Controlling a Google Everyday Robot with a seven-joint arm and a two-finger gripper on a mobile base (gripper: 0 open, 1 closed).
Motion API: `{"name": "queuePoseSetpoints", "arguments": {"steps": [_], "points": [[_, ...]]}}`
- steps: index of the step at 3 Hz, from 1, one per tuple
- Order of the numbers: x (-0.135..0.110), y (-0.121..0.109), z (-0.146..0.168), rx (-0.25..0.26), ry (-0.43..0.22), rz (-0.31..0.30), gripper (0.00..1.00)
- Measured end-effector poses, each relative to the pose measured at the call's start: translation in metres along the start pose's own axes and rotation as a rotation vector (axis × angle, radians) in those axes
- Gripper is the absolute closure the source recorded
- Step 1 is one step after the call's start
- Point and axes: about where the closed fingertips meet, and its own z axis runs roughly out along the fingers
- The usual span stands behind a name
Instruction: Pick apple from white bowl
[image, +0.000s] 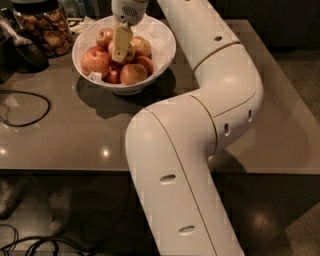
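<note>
The white bowl (162, 37) stands at the back of the table and holds several apples. A pale yellow apple with red blush (141, 46) lies just right of the gripper. Redder apples lie at the left (96, 60) and front (132, 73). My gripper (120, 49) reaches down at a tilt from above into the middle of the bowl, among the apples. What lies directly under it is hidden by the gripper itself. The white arm fills the middle and right of the view.
A glass jar of brown snacks (45, 27) stands left of the bowl, next to a dark object (22, 52). A black cable (25, 107) loops on the grey table (75, 145) at the left. The table's front edge runs below, with floor and cables beyond.
</note>
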Motion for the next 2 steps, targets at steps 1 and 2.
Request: {"name": "queuePoseSetpoints", "arguments": {"steps": [1,2], "points": [[-0.0007,0.0002,0.0020,-0.004,0.001,-0.004,0.32],[-0.0004,0.0010,0.0036,-0.009,0.002,-0.002,0.32]]}}
